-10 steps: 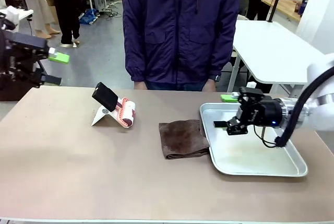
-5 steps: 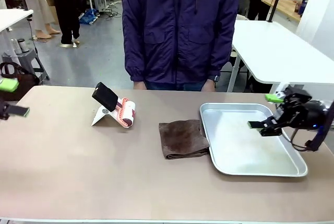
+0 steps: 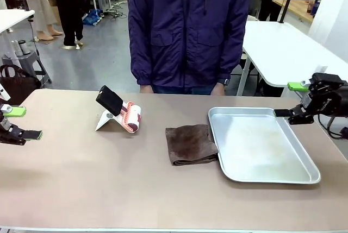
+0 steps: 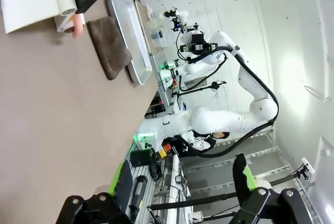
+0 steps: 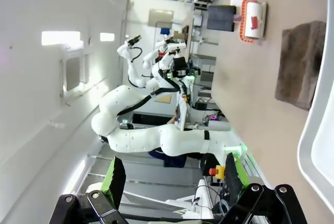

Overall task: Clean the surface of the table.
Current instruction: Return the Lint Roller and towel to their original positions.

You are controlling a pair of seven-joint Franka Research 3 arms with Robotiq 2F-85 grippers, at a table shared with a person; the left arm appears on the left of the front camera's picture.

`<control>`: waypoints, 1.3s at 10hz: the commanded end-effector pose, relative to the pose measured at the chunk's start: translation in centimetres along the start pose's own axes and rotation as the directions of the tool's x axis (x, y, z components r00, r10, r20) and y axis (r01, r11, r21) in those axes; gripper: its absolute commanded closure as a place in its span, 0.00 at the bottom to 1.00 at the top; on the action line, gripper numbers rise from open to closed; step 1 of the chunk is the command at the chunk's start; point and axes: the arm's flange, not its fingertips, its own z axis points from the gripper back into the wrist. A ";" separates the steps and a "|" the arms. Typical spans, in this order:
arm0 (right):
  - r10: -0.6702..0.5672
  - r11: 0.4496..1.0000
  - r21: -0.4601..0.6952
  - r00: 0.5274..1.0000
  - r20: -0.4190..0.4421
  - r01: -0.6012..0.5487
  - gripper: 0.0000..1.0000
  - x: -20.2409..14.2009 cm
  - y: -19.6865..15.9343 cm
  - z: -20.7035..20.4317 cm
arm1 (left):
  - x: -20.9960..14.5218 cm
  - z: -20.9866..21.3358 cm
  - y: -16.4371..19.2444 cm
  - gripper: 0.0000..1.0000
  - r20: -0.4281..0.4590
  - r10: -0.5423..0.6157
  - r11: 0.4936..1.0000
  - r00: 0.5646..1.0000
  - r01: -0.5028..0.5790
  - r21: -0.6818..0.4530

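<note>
Both arms have pulled outward, fingers (image 3: 289, 99) spread wide, off the bare tray (image 3: 261, 151).

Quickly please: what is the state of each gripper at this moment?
Left gripper: open, holding nothing.
Right gripper: open, holding nothing.

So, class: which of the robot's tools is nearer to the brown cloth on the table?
The right tool. It hovers by the far right corner of the metal tray, which lies beside the brown cloth. The left tool sits at the table's far left edge, farther away.
</note>
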 end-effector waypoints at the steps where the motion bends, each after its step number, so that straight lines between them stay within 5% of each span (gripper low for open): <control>1: -0.012 0.999 0.050 1.000 -0.028 0.013 0.00 -0.3 -0.8 -0.3 | -0.6 -0.5 -1.1 0.00 -0.038 -0.017 1.000 0.999 0.017 0.008; 13: -0.012 0.999 0.050 1.000 -0.028 0.013 0.00 -0.3 -0.8 -0.3 | -0.6 -0.5 -1.1 0.00 -0.038 -0.017 1.000 0.999 0.017 0.008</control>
